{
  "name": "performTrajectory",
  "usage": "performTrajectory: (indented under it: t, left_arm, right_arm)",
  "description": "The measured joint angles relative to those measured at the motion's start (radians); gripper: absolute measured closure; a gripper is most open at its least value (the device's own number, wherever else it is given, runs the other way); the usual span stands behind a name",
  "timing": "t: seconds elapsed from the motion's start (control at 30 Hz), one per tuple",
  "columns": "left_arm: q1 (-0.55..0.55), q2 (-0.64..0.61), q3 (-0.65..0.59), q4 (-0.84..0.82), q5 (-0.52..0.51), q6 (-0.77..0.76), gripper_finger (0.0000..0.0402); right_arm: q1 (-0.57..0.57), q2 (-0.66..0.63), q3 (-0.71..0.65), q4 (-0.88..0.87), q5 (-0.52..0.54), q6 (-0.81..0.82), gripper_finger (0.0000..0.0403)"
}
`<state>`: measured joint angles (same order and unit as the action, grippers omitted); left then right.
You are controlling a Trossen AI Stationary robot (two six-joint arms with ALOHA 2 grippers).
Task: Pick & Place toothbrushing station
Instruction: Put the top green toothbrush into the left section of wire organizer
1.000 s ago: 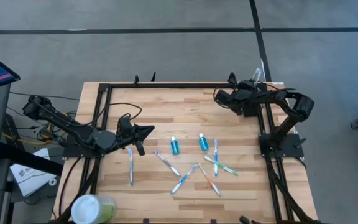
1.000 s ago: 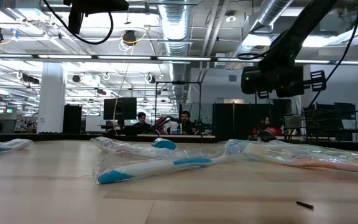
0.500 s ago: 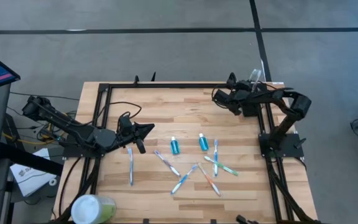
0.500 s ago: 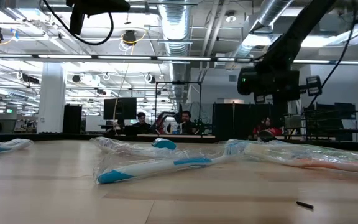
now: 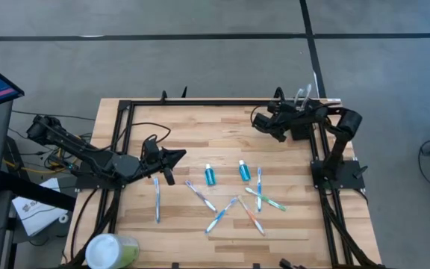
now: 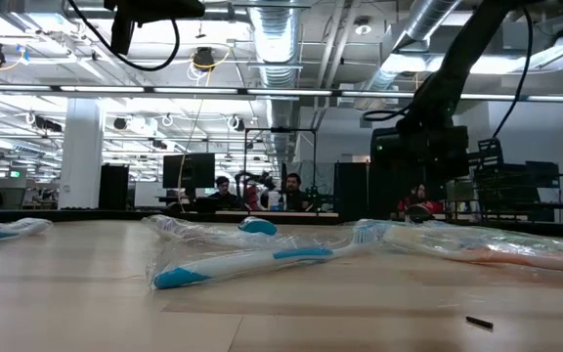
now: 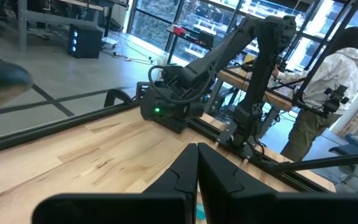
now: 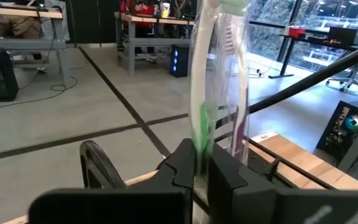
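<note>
My right gripper [image 8: 201, 167] is shut on a toothbrush [image 8: 213, 74] in a clear wrapper, with a green and white handle. It hovers over the table's far right corner [image 5: 298, 106], and the brush [image 5: 305, 93] sticks out past the far rail. It also shows as a dark block in the low view [image 6: 420, 152]. My left gripper [image 7: 197, 177] is shut and empty above the table's left middle [image 5: 179, 155]. I cannot make out the small black holder apart from the dark right arm. My right gripper pinches the wrapped toothbrush by its lower handle [image 8: 199, 142] between the two fingers [image 8: 180, 163]. The fingers lie about level and point toward the table's far edge. The brush stands up out of the hold, lifted clear of the table.
Several wrapped toothbrushes [image 5: 234, 203] and two small blue tubes [image 5: 210, 175] lie in the table's middle; one more brush [image 5: 156, 200] lies to their left. A pale-green cup with a white lid [image 5: 112, 250] stands at the near left corner. People sit in the room behind [image 6: 291, 191].
My right gripper has come down and gone a little toward the table's left edge, carrying the wrapped toothbrush, which stays upright in the hold.
</note>
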<state>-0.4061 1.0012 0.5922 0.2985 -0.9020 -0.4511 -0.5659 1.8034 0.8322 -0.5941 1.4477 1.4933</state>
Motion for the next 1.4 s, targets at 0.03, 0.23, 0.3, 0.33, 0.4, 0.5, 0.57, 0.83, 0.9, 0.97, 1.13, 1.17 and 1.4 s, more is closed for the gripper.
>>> performTrajectory:
  t: [0.03,0.23,0.3,0.33,0.4,0.5,0.57,0.83,0.9,0.97,1.13,1.17,1.4]
  left_arm:
    - [0.000,0.000,0.000,0.000,0.000,-0.002,0.0400]
    - [0.000,0.000,0.000,0.001,0.000,-0.009,0.0400]
    - [0.000,0.000,0.000,0.001,-0.001,-0.021,0.0400]
    - [0.000,0.000,0.000,0.001,-0.001,-0.023,0.0400]
    - [0.000,0.000,0.000,0.001,-0.001,-0.024,0.0400]
    - [0.000,0.000,0.000,0.002,-0.002,-0.026,0.0400]
    - [0.000,0.000,0.000,0.003,-0.004,-0.027,0.0400]
    - [0.000,0.000,0.000,0.008,-0.004,-0.028,0.0400]
    - [0.000,0.000,0.000,0.009,-0.004,-0.028,0.0400]
    - [0.000,0.000,0.000,0.009,-0.004,-0.028,0.0400]
    - [0.000,0.000,0.000,0.009,-0.003,-0.027,0.0400]
    - [0.000,0.000,0.000,0.009,-0.003,-0.027,0.0400]
    - [-0.005,0.000,0.000,0.009,0.000,-0.025,0.0400]
  right_arm:
    - [0.000,0.000,0.000,0.000,-0.001,0.000,0.0394]
    - [0.000,-0.037,0.000,-0.019,0.013,0.000,0.0393]
    - [-0.001,-0.059,0.000,-0.027,0.020,0.000,0.0393]
    - [-0.004,-0.066,0.001,-0.030,0.024,-0.001,0.0393]
    - [-0.009,-0.068,0.001,-0.031,0.023,-0.005,0.0393]
    - [-0.022,-0.049,0.001,-0.024,0.014,-0.005,0.0393]
    - [-0.027,-0.032,0.001,-0.022,-0.003,-0.005,0.0393]
    - [-0.016,-0.016,0.000,-0.031,-0.006,0.016,0.0393]
    - [-0.018,-0.025,0.000,-0.031,0.003,0.018,0.0392]
    - [-0.017,-0.029,0.000,-0.037,0.006,0.018,0.0392]
    - [-0.019,-0.018,0.000,-0.019,0.011,0.018,0.0392]
    - [-0.021,-0.013,0.000,-0.018,0.006,0.018,0.0392]
    - [-0.023,-0.034,0.000,-0.034,0.009,0.018,0.0392]
